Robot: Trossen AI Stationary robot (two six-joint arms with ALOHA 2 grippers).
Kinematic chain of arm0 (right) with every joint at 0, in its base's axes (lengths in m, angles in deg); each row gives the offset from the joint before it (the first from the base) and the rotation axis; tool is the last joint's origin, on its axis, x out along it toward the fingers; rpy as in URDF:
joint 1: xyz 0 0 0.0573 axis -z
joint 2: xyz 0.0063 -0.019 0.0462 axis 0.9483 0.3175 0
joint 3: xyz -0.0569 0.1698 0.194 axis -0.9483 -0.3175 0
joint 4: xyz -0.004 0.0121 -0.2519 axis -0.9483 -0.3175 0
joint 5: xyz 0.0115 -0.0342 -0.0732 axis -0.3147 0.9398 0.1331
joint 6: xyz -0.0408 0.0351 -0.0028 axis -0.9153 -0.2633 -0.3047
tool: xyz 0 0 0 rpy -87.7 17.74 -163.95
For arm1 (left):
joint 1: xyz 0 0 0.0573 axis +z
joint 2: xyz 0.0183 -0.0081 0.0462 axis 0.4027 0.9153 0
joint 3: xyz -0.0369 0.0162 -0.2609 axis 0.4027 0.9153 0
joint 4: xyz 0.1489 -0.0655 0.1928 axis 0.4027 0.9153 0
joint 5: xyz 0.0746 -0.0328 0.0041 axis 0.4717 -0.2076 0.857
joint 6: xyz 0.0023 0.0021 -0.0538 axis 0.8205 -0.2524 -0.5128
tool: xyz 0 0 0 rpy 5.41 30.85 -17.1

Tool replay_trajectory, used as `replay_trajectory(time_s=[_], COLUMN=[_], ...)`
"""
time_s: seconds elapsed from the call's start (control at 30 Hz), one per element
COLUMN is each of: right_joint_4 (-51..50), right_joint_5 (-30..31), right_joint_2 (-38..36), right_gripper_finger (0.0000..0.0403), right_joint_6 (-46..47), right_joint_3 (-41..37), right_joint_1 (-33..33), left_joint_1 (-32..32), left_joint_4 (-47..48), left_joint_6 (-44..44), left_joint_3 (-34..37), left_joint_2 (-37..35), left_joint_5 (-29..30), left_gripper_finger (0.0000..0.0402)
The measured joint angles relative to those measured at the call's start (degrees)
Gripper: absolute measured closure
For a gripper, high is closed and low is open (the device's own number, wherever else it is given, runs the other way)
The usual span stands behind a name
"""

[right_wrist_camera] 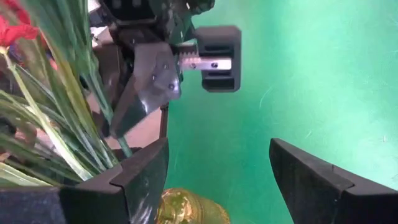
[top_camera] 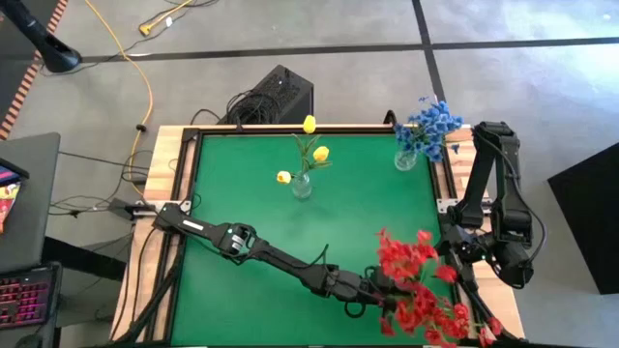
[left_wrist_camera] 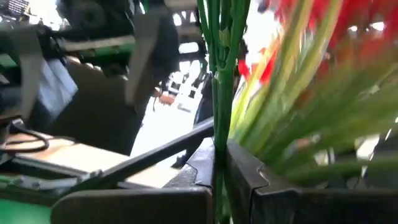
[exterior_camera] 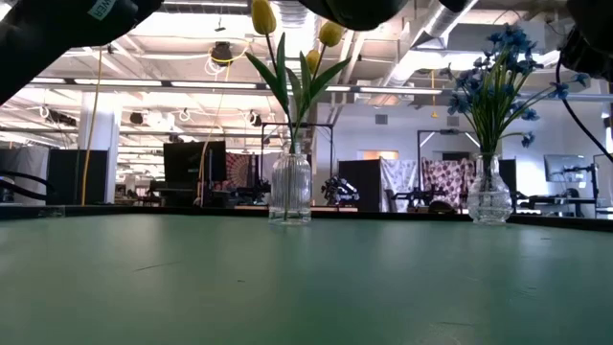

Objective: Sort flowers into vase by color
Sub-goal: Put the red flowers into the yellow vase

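A bunch of red flowers (top_camera: 418, 280) on green stems spreads over the table's near right corner. My left gripper (top_camera: 385, 293) reaches in from the left and is shut on green stems (left_wrist_camera: 219, 124). The red blooms (left_wrist_camera: 348, 25) fan out beyond them. Yellow flowers (top_camera: 308, 155) stand in a clear glass vase (exterior_camera: 290, 187) at the far middle. Blue flowers (top_camera: 430, 121) stand in a second glass vase (exterior_camera: 488, 196) at the far right. My right gripper (right_wrist_camera: 217, 186) waits open at the right edge, close to the red bunch and touching nothing. My left gripper pinches the thin green stems (left_wrist_camera: 217, 163) between its two fingers, some way below the red blooms. The fingers come in about level from the table's left and lie across the stems, which stand roughly upright in the hold. The stems' lower ends are hidden.
A rounded golden thing (right_wrist_camera: 186, 208) shows just below my right gripper's fingers. The green mat (top_camera: 242, 193) lies bare on its left half and between the two vases. The right arm (top_camera: 503, 213) stands along the right edge.
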Motion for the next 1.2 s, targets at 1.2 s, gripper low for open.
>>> replay_trajectory(time_s=[1.2], right_joint_4=[5.6], right_joint_5=[4.4], right_joint_2=[-0.7], right_gripper_finger=[0.0097], right_joint_6=[-30.5], right_joint_3=[0.0], right_joint_1=[8.1], left_joint_1=[6.7], left_joint_4=[27.2], left_joint_6=[7.4], left_joint_3=[0.0], left_joint_2=[-14.2], left_joint_5=[6.6], left_gripper_finger=[0.0401])
